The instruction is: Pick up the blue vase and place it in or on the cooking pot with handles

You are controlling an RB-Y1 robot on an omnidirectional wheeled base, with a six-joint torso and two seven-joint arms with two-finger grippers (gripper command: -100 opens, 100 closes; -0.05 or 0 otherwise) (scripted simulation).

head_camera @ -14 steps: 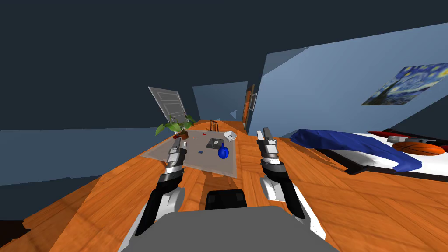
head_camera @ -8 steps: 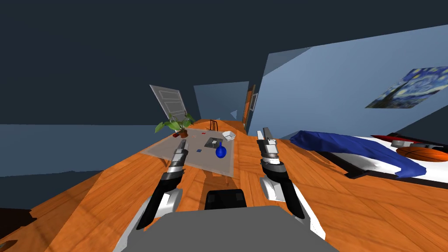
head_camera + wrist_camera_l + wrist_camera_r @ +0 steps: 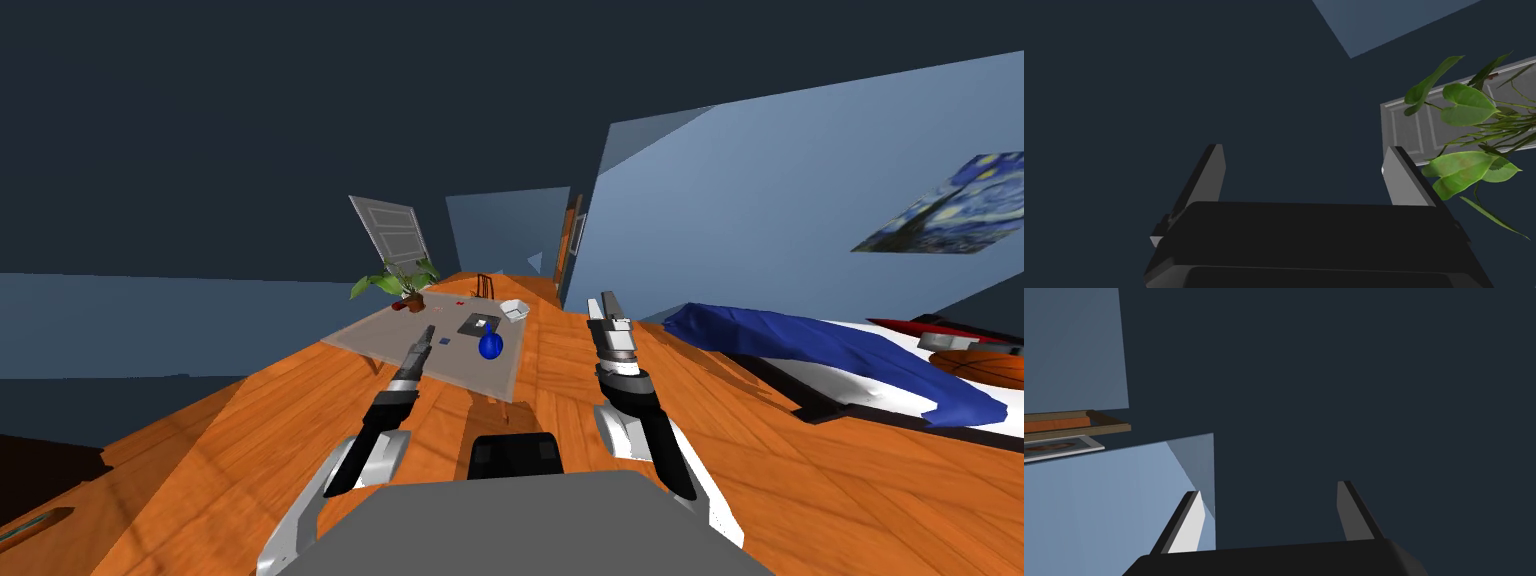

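Note:
The blue vase (image 3: 490, 345) stands upright on a low grey table (image 3: 400, 340) ahead of me. Just behind it lies a dark grey, square-looking vessel (image 3: 479, 323), and further back a white one (image 3: 514, 310); both are too small to tell which has handles. My left gripper (image 3: 425, 335) reaches over the table's near part, a little left of the vase and apart from it. In the left wrist view the left gripper (image 3: 1304, 160) is open and empty. My right gripper (image 3: 607, 305) is raised to the right of the table, and the right wrist view shows the right gripper (image 3: 1269, 498) open and empty.
A potted plant (image 3: 400, 280) stands at the table's far left corner, its leaves (image 3: 1464, 105) close to my left fingers. A grey door (image 3: 390, 230) and a chair (image 3: 487, 285) are beyond. A bed with a blue blanket (image 3: 830, 345) and an orange ball (image 3: 990, 368) lies to the right.
My left arm has stretched forward and lower, over the table toward the vase. My view has shifted, so the table and vase sit a little further left. The right arm has not moved.

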